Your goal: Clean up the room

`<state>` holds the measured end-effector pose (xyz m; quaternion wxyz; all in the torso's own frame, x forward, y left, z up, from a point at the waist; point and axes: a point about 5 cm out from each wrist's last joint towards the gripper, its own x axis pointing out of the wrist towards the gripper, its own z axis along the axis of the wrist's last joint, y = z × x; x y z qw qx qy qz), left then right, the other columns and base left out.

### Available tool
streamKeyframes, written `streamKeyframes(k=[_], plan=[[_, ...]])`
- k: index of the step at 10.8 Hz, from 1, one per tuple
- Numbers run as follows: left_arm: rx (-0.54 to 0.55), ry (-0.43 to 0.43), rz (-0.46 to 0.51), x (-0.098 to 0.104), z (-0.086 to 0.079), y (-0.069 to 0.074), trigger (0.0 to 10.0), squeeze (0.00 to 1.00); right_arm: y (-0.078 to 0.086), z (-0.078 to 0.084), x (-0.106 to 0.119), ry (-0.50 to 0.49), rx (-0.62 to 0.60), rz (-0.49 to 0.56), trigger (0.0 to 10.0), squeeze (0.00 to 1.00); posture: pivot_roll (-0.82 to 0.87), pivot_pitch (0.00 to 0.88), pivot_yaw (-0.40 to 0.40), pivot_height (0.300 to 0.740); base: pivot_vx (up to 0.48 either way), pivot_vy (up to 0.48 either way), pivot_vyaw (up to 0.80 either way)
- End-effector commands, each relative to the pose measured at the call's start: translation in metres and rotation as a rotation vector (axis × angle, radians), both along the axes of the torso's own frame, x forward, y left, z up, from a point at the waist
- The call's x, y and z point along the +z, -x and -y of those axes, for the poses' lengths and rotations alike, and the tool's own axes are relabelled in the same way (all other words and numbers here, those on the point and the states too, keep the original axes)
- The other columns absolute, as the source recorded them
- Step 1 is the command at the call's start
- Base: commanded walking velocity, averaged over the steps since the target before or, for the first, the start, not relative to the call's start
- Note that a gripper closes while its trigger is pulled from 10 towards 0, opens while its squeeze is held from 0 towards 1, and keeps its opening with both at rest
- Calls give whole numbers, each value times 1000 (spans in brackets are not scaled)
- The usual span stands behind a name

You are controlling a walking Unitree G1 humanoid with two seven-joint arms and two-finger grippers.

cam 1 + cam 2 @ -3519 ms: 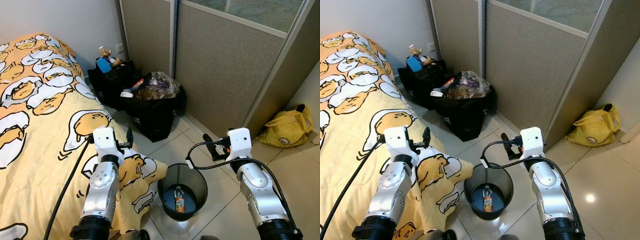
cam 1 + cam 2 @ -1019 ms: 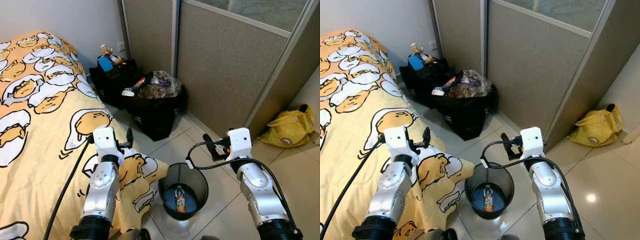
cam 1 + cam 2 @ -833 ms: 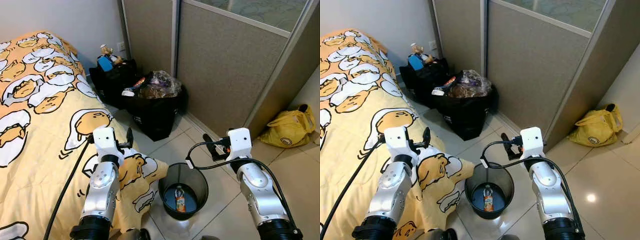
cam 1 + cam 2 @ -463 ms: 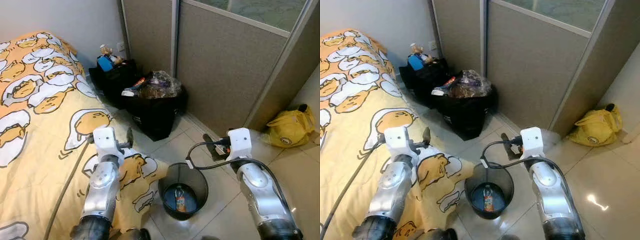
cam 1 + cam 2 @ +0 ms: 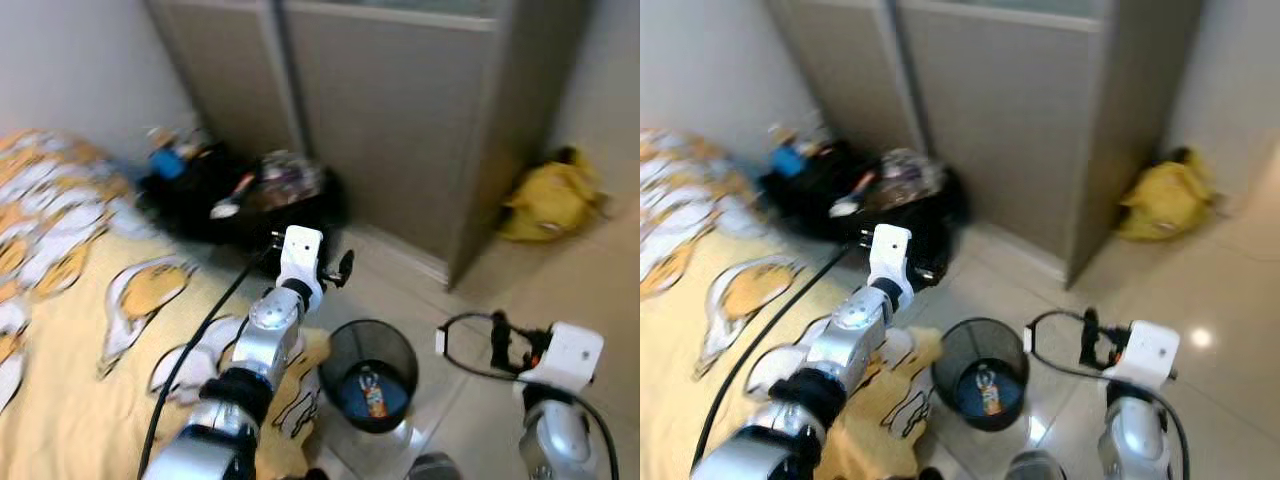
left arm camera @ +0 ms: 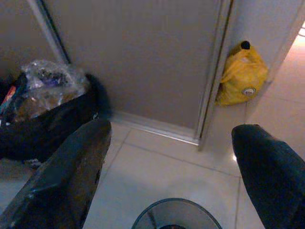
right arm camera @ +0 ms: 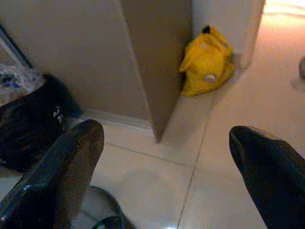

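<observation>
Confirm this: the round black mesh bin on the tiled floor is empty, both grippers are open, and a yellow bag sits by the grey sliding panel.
Not quite. The round black mesh bin is not empty: the left eye view shows a small bottle with an orange label lying inside it. The rest stands: the left gripper and right gripper are open, and the yellow bag sits by the grey sliding panel.
</observation>
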<state>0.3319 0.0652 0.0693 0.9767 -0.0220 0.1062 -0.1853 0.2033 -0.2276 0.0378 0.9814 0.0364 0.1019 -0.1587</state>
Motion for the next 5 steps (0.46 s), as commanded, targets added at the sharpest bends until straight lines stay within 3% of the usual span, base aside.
streamKeyframes(k=[1,3,5], plan=[[34,-14,-11,-4,-12,-1,10000,0,-2,-5,3,-3,16,6,10000,0,-503,48,243,740,0,0,0],[81,-21,-36,-13,-17,4,10000,0,-10,7,11,34,59,2,10000,0,-472,42,193,740,0,0,0],[79,-21,-20,-11,-18,3,10000,0,-29,-1,39,18,78,85,10000,0,-463,34,191,740,0,0,0]])
